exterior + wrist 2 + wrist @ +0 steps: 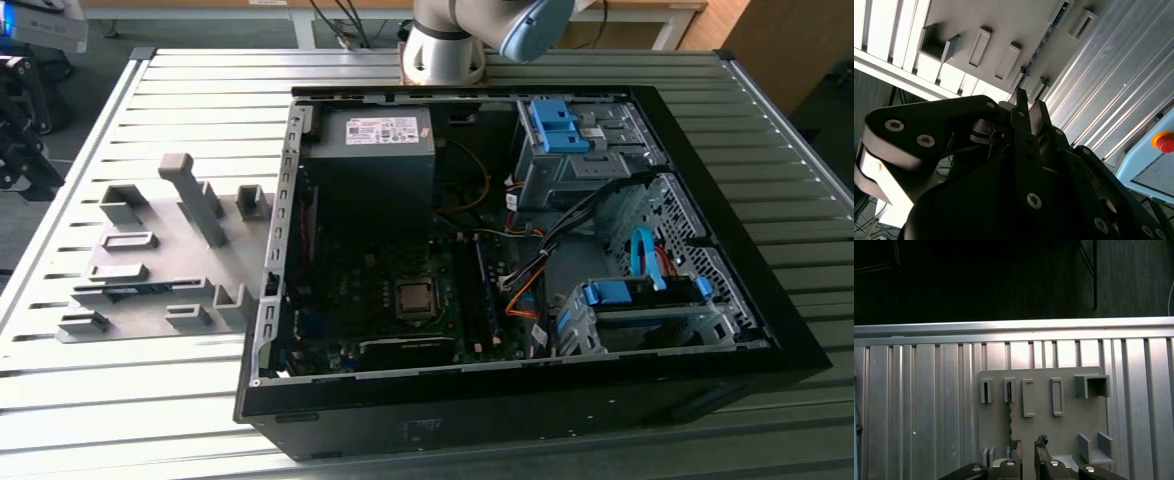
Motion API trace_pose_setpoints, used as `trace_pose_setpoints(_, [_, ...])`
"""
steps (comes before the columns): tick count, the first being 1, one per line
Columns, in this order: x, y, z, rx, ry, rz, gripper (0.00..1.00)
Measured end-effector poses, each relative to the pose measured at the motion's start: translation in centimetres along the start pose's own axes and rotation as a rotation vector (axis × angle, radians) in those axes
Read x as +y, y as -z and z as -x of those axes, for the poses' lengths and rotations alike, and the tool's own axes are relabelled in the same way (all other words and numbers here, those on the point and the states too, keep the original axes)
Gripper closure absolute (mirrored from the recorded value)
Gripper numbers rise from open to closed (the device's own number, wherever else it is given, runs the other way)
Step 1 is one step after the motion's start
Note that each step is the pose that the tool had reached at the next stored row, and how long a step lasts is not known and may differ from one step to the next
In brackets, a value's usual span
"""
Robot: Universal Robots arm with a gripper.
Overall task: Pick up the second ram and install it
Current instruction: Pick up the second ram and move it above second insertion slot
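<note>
Jaws apart, empty, over holder plate [1069, 425]; second ram [1010, 417] edge-up well below them.

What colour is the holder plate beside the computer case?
The flat plastic holder plate with raised blocks is grey, clearest in the exterior view.
</note>
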State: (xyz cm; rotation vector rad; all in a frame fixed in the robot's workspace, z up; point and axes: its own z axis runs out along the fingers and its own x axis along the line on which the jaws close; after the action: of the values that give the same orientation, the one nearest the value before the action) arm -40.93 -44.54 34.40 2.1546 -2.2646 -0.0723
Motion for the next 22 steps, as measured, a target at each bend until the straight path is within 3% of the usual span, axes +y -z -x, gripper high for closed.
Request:
trace_pose_setpoints(10, [-0.02, -0.46, -0.06, 0.0, 0.0, -0.0001, 0.75])
trace_pose_setpoints(17, [-0.04, -0.91, -0.09, 0.011, 0.0, -0.0007, 0.75])
trace_pose_setpoints(22, [-0.07, -1.72, -0.16, 0.0071, 0.0, -0.0007, 0.75])
